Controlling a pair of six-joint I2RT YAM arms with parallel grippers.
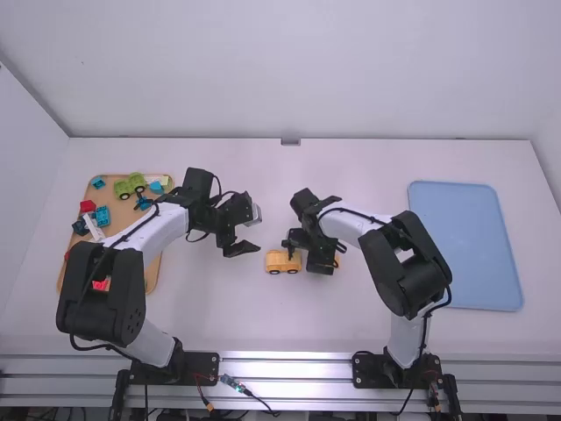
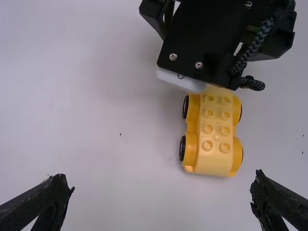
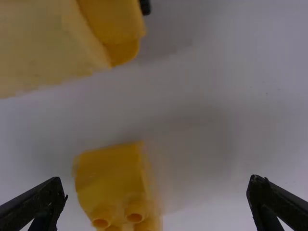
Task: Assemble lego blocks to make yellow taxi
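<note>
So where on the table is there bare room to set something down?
Between the yellow car base and the front rail the table is bare, and again along the back wall. The blue tray is free too. It's crowded beside the car base, where the right arm hangs over a yellow block, and on the wooden board of blocks.

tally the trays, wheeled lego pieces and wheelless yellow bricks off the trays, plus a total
Trays: 2 (tan tray, blue tray)
Wheeled lego pieces: 2 (yellow car base, green car base)
Wheelless yellow bricks off the trays: 1 (small yellow brick)
Total: 5
</note>
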